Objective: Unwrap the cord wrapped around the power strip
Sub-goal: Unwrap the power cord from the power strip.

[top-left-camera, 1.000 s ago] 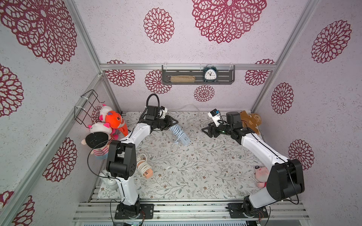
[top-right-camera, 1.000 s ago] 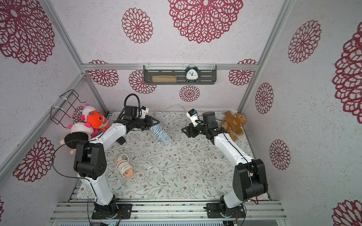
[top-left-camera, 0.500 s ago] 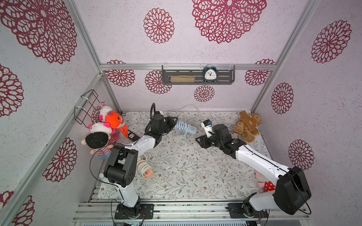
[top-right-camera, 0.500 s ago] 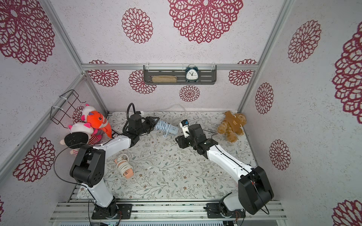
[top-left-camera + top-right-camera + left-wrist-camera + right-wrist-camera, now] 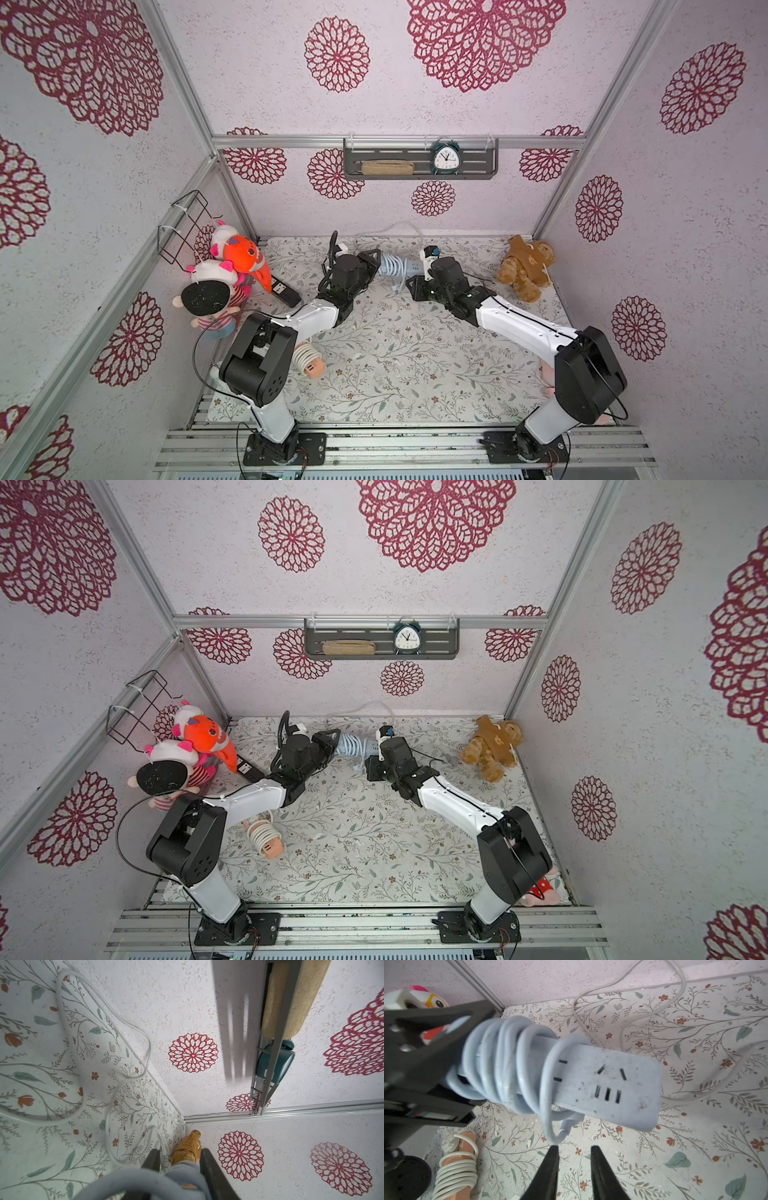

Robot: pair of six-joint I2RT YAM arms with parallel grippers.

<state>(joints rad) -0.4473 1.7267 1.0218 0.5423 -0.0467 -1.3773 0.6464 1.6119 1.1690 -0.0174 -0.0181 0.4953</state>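
While left tool [image 5: 180, 1159] grips power strip [image 5: 608, 1088], cord [image 5: 508, 1059] coiled around it, right tool [image 5: 574, 1153] slightly parted, empty.

Floral table [image 5: 415, 361]: teddy [image 5: 525, 266], black strip [image 5: 286, 291], peach strip [image 5: 309, 363].

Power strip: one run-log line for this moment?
left hand: shut on power strip | cord: coiled around strip, one loop dangling | right hand: open, empty, near loop

Red-medallion walls [image 5: 457, 104] (grey shelf [image 5: 473, 167]), leafy mat [image 5: 415, 365]
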